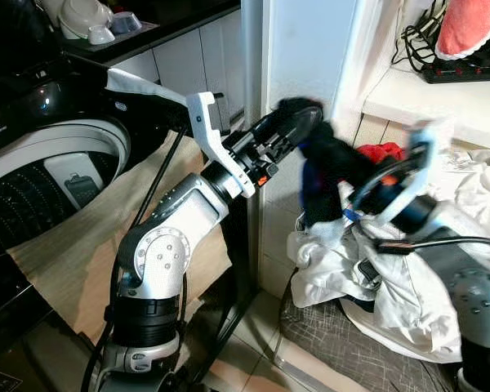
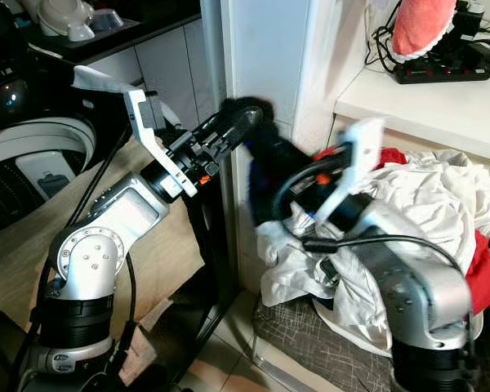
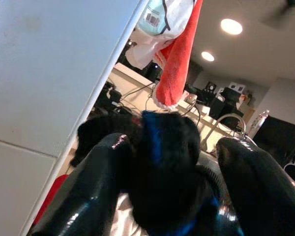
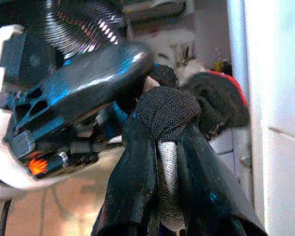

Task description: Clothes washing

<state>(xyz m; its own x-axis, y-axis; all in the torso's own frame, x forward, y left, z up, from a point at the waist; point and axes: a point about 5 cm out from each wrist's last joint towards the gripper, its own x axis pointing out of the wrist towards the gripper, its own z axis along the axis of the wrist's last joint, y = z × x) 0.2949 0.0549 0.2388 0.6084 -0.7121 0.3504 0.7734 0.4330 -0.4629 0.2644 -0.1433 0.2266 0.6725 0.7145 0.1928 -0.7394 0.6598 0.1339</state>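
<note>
While only the right gripper clamps 1 dark garment (image 1: 327,163) at frame centre | left gripper (image 1: 298,122) open around it and right gripper (image 4: 162,147) closed on it | washing machine (image 1: 57,163) at left | risk: a one-gripper hold could drop it short of the drum.

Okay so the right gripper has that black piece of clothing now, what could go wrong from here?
1. Only the right gripper clamps the black garment; the left gripper is open around it. If the arms move apart, it could slip from the open left gripper.
2. The garment hangs down to the white clothes pile, so lifting may drag other pieces out.
3. The washing machine drum lies on the robot's left beyond a narrow white wall edge; the dangling cloth might snag there.
</note>
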